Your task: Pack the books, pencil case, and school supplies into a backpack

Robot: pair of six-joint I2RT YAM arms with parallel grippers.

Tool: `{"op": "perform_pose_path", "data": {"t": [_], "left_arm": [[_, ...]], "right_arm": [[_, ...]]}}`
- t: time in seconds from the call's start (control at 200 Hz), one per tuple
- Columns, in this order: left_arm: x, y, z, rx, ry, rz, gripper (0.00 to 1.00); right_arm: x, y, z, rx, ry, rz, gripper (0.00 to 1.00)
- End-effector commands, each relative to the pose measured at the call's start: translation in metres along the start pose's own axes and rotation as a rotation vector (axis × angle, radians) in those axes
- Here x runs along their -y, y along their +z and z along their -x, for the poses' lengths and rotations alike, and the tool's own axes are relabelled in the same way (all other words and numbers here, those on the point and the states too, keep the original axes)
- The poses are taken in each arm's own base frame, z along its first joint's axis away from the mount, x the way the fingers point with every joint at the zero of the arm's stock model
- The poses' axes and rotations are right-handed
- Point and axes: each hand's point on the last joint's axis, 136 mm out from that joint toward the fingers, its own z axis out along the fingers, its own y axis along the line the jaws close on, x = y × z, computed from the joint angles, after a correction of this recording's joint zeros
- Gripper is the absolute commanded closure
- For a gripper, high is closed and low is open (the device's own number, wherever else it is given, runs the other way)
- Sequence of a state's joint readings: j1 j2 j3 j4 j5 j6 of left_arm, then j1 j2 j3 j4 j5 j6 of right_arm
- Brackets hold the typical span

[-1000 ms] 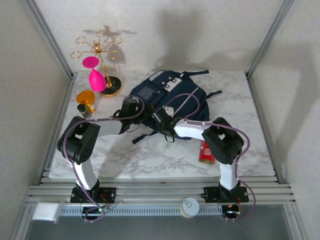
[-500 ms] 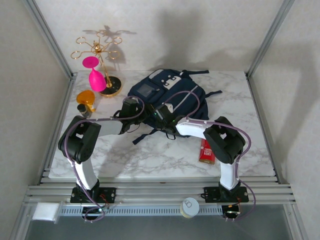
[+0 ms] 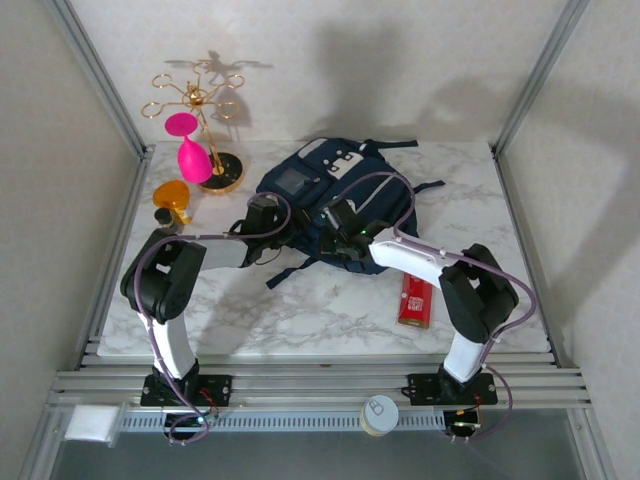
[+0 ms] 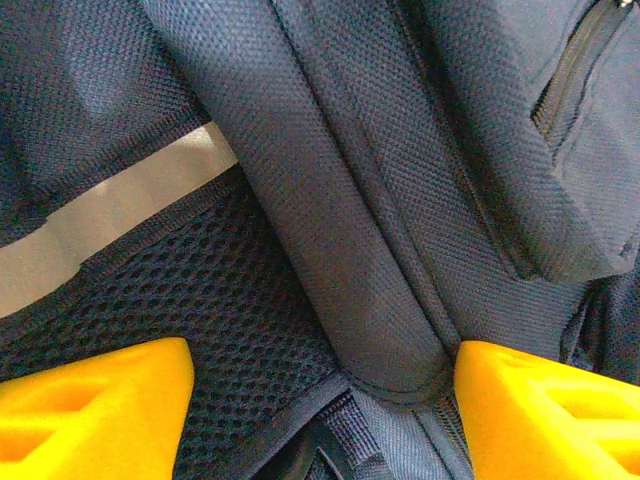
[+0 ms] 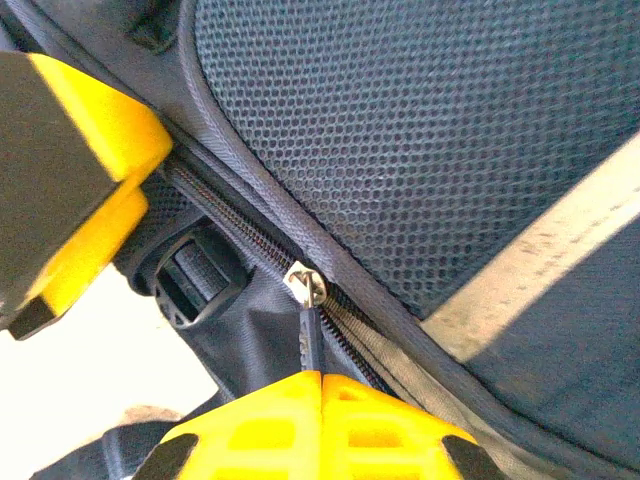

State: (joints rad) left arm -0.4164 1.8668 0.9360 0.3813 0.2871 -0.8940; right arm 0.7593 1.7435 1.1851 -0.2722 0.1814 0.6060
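The navy backpack (image 3: 352, 178) lies flat at the table's middle back. My right gripper (image 3: 340, 222) sits at its near edge, and in the right wrist view this gripper (image 5: 322, 385) is shut on the dark zipper pull (image 5: 311, 338) hanging from the silver slider (image 5: 304, 284). My left gripper (image 3: 266, 214) is at the backpack's left side. In the left wrist view it (image 4: 322, 410) stands open, with a padded navy fold (image 4: 370, 290) and mesh (image 4: 230, 300) between its fingers. The red supplies pack (image 3: 416, 298) lies near the right arm. The books and the pencil case are out of view.
A gold stand with a pink glass (image 3: 193, 158) is at the back left. An orange object (image 3: 172, 194) and a small dark bottle (image 3: 168, 220) sit beside it. A dark strap buckle (image 5: 188, 276) lies next to the zipper. Loose straps trail toward the front.
My right gripper has closed on the zipper pull and moved slightly back and right. Its elbow swung right, uncovering the red pack. The left gripper stayed put.
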Motion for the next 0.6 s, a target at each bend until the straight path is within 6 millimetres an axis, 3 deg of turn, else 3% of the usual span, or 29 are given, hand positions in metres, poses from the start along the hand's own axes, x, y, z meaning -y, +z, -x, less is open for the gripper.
{"op": "perform_pose_path", "data": {"t": [0.0, 0.095, 0.265, 0.441, 0.596], "left_arm": [[-0.011, 0.005, 0.008, 0.024, 0.006, 0.052, 0.32], [-0.005, 0.003, 0.008, 0.021, 0.003, 0.027, 0.33], [0.005, 0.002, 0.007, 0.017, -0.007, -0.006, 0.34], [0.002, 0.004, 0.001, 0.004, -0.022, -0.012, 0.34], [0.001, 0.005, 0.000, 0.004, -0.027, -0.013, 0.34]], "right_arm": [[0.013, -0.014, -0.010, -0.064, -0.061, -0.043, 1.00], [0.019, -0.020, -0.010, -0.058, -0.073, -0.053, 1.00], [-0.004, -0.012, -0.017, -0.099, -0.054, 0.064, 1.00], [-0.013, 0.005, -0.012, -0.105, 0.023, 0.066, 0.73], [-0.014, 0.027, -0.017, -0.105, 0.092, 0.019, 0.68]]}}
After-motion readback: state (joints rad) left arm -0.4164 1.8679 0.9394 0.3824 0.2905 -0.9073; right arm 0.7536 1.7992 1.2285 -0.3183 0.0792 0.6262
